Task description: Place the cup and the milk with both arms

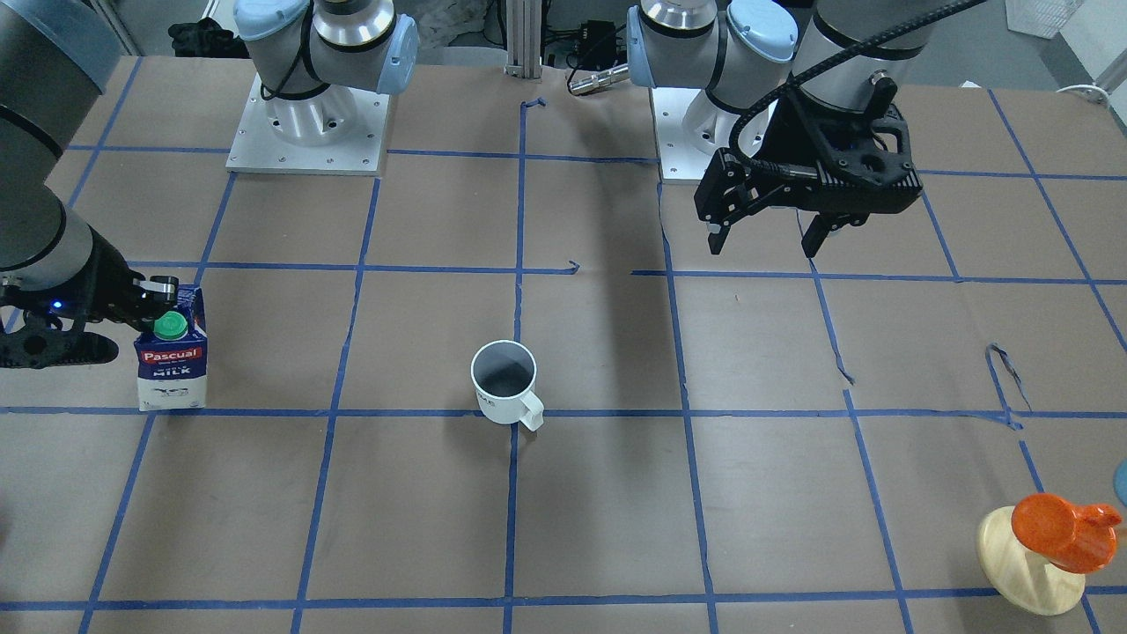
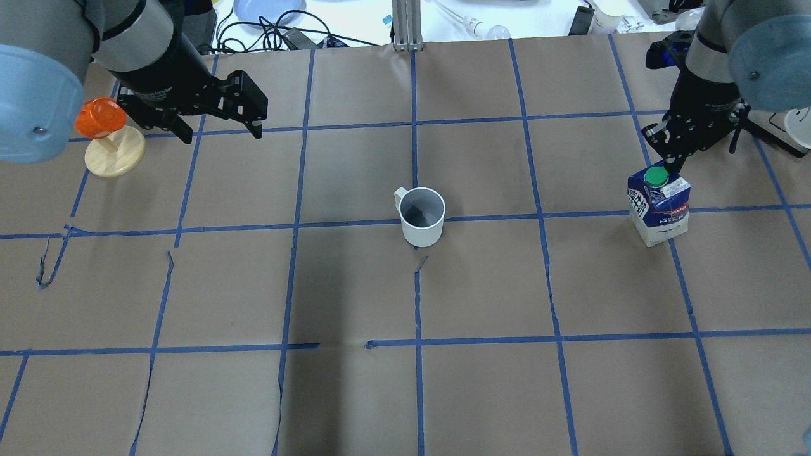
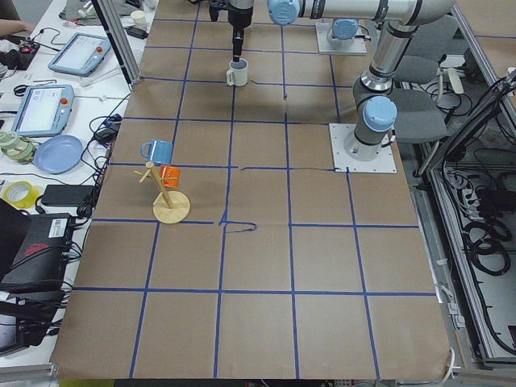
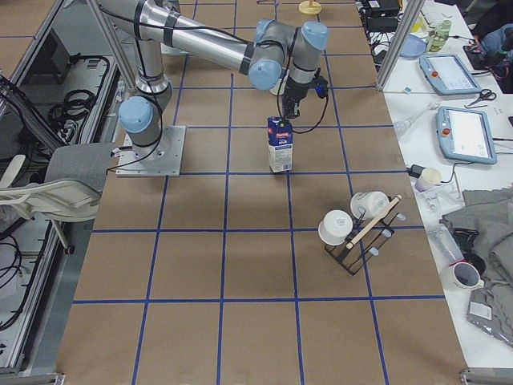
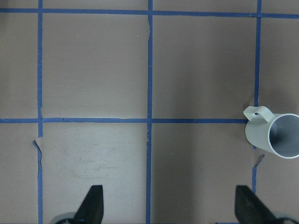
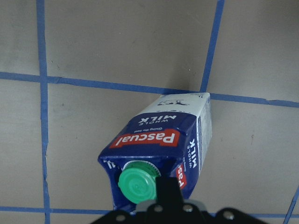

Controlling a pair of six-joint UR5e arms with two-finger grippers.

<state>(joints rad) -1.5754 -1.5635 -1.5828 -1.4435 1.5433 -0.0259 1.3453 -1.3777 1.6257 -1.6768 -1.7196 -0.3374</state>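
My left gripper (image 1: 764,246) hangs wide open and empty, well apart from the white ceramic mug (image 1: 504,380). My right gripper (image 2: 666,166), also far from the mug, has its jaws closed on the top of the dark-blue-and-white milk carton (image 2: 662,212).

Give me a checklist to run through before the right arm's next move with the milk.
1. Left gripper open and empty: ok.
2. Cup upright, apart from both grippers: ok.
3. Milk upright: ok.
4. Right gripper at the carton's top, firmly closed on it: ok.
5. Carton base resting on the table: ok.
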